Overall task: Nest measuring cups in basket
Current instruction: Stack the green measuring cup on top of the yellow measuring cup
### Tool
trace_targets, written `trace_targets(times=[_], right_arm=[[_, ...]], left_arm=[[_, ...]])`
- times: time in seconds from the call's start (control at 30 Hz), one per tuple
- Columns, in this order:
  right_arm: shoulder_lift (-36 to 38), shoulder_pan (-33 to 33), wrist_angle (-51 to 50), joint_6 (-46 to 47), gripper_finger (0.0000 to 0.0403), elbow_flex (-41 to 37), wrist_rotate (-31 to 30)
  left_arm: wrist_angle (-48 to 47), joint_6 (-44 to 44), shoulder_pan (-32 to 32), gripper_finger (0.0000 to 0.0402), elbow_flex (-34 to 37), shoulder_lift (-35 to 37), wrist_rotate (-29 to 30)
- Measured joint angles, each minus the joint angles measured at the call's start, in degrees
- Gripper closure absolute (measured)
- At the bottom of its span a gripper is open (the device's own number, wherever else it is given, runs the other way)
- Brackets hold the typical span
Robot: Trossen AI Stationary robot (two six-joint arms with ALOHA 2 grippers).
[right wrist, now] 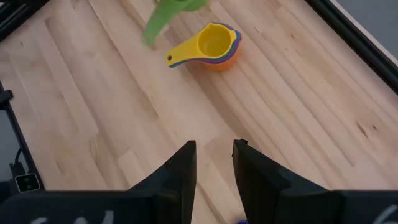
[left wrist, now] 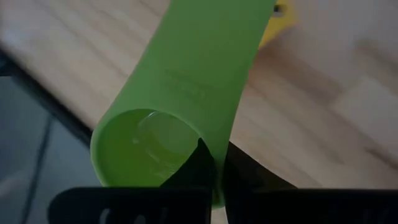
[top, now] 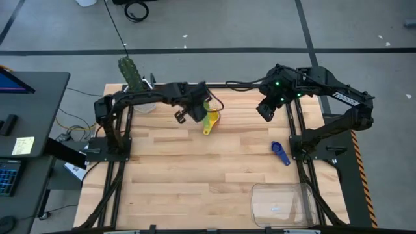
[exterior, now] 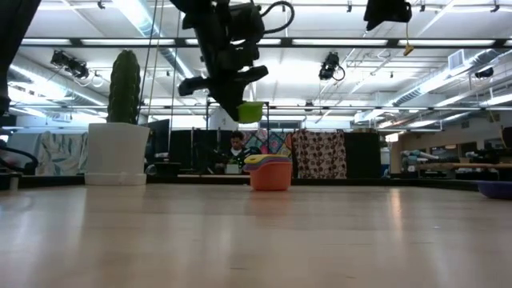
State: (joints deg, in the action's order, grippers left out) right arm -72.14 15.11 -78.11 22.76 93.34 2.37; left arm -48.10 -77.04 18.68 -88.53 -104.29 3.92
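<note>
Left gripper [exterior: 240,108] is pinched on the green cup's [left wrist: 168,112] rim, holding it in the air above the stack [exterior: 270,172]. Right gripper [right wrist: 213,155] hangs apart, fingers narrowly open.

White "TROSSEN" lettering on right arm [top: 342,97]

1. High cam looks straight down on the whole wooden surface [top: 195,175].
2. Low cam sits at surface height, facing level across into the room.
3. Left wrist cam is jammed right up against the green cup [left wrist: 180,93].
4. Right wrist cam looks down from farther off; the nested cup stack [right wrist: 214,46], around 12 o'clock from centre in the high view, also shows there and in the low cam.
</note>
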Motion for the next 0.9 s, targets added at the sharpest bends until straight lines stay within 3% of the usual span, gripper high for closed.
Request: trace_targets(times=[0.17,0.4,0.63,0.9], right_arm=[[0.0,0.0,-0.1,-0.4,0.0293,0.0,0.1],[0.0,0.0,0.0,-0.7,0.0293,0.0,0.1],[0.0,0.2,0.1,-0.4,0.0293,0.0,-1.5],[0.0,1.5,0.4,-0.3,0.0293,0.0,-3.4]], left_arm=[[7.1,-3.4,3.2,0.0386,-0.1,-0.8,-2.8],[6.4,-25.5,4.9,0.0386,0.0,-2.9,-3.6],[5.3,-32.4,6.4,0.0386,0.0,-4.9,-10.3],[6.3,-33.6,7.6,0.0386,0.0,-7.2,-17.4]])
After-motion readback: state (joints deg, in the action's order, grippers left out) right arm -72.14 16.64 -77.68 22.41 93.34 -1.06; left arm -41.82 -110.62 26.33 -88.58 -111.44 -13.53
